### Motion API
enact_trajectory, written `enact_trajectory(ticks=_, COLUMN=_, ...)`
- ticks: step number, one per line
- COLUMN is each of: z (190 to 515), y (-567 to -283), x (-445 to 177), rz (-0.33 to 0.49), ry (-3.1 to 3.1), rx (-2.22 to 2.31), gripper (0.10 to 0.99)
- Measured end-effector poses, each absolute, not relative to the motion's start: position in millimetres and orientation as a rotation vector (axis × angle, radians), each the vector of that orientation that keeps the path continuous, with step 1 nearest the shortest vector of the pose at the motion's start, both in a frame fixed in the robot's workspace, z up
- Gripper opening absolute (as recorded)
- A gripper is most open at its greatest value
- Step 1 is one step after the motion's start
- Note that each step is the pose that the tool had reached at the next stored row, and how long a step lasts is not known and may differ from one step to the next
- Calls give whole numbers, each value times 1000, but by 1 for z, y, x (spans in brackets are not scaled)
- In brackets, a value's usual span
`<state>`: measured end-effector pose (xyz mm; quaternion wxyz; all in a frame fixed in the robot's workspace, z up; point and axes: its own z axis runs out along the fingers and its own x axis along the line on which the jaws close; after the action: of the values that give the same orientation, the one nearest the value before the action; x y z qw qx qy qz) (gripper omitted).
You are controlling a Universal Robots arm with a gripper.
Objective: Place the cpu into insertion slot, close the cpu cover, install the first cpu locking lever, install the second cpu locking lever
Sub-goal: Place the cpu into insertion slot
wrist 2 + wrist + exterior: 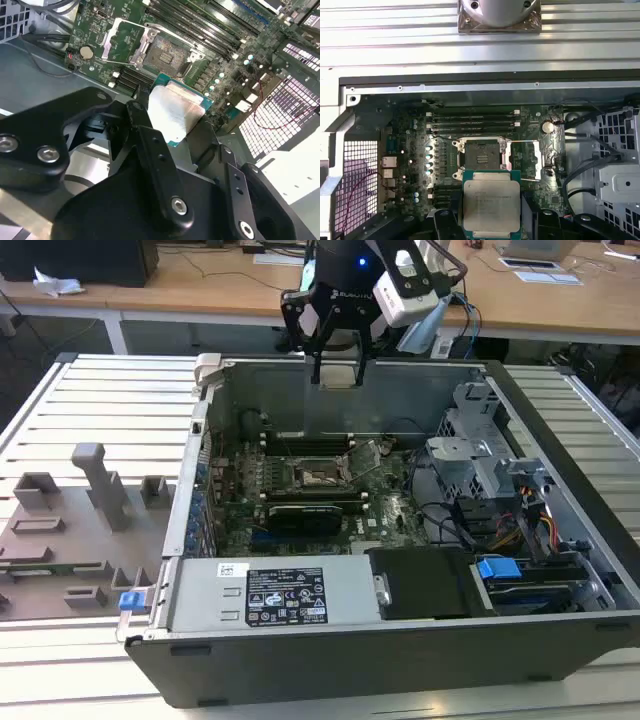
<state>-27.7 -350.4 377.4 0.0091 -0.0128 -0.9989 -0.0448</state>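
My gripper (338, 372) hangs above the motherboard in the open computer case, shut on the cpu (340, 376). In both wrist views the cpu (491, 202) (176, 111) is a square chip with a silver-grey top and green edge, clamped between black fingers (141, 125). It is held in the air, apart from the board. The insertion slot (481, 157) (165, 52) (322, 476) lies bare in the middle of the green motherboard. The cpu cover (526, 160) (122, 42) is swung open beside the slot.
Long black memory slots (472, 120) run beside the socket. The case holds a labelled power supply (270, 595) at the front and a metal drive cage (480, 455) with cables on the exterior view's right. A grey fixture (100, 485) stands outside on the exterior view's left.
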Motion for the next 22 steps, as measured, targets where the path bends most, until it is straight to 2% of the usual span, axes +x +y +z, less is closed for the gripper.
enact_trajectory(ticks=22, z=358, y=-350, x=-28, rz=-137, ry=-3120, rx=-40, gripper=545)
